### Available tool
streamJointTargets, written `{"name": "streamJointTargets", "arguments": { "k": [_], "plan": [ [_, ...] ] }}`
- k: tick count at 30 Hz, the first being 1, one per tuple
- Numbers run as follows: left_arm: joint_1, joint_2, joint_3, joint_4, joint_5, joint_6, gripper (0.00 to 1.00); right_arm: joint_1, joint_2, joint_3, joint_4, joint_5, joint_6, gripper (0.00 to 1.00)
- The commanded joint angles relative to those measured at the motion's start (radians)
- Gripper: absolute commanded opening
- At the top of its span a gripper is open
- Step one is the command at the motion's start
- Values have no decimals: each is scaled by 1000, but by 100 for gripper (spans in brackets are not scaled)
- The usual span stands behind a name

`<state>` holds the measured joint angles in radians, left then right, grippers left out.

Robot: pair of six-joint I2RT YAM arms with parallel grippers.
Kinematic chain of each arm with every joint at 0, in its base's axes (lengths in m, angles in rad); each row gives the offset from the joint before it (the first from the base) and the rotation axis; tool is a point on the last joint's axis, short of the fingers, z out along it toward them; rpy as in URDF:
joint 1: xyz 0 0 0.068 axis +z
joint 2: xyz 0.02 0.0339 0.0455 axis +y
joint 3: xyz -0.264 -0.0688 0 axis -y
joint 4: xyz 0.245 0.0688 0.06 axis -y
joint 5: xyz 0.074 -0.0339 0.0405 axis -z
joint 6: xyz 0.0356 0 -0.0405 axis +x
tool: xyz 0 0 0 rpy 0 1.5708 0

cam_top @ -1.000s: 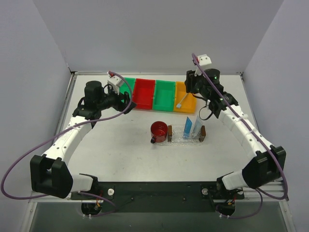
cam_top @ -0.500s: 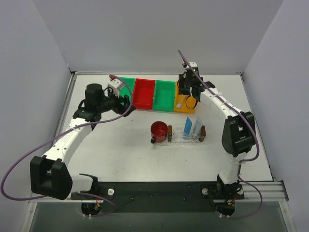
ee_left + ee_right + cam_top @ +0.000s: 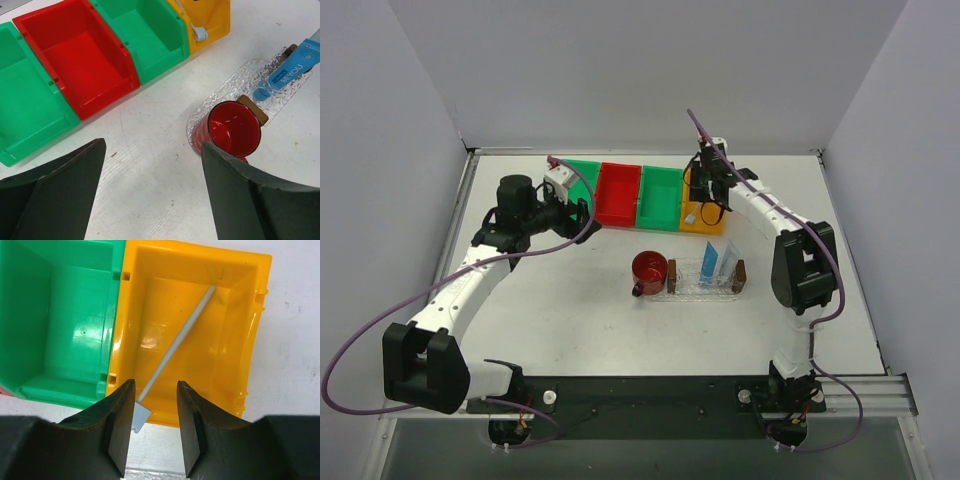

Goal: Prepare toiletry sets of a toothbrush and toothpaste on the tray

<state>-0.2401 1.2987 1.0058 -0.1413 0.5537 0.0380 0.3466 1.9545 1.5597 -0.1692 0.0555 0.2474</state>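
The slim white toothbrush [image 3: 175,347] lies slantwise in the orange bin [image 3: 240,340], with its head over the bin's near rim. It also shows in the left wrist view [image 3: 200,34]. My right gripper [image 3: 155,432] is open just above that rim, a finger on each side of the head, not touching it. It hangs over the orange bin in the top view [image 3: 706,195]. The clear tray [image 3: 690,290] with a wooden block at each end holds a bright blue tube [image 3: 708,264] and a pale tube [image 3: 728,260]. My left gripper [image 3: 152,192] is open and empty over bare table.
A red cup [image 3: 648,270] stands at the tray's left end, also in the left wrist view [image 3: 234,129]. Left of the orange bin stand a green bin [image 3: 660,197], a red bin [image 3: 618,192] and another green bin [image 3: 585,178]. Grey walls enclose the table.
My right arm has swung in from a raised pose and come down over the orange bin, bringing its open fingers to the toothbrush head. The left arm has hardly moved.
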Motion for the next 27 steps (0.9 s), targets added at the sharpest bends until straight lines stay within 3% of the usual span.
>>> {"name": "streamJointTargets", "arguments": {
  "k": [1,27],
  "plan": [
    [1,-24,-1,25,18,10,88,-6,41,46,-35,26,26,35],
    [1,-26,-10,25,32,17,88,-17,126,57,-50,7,38,37]
  ]
}}
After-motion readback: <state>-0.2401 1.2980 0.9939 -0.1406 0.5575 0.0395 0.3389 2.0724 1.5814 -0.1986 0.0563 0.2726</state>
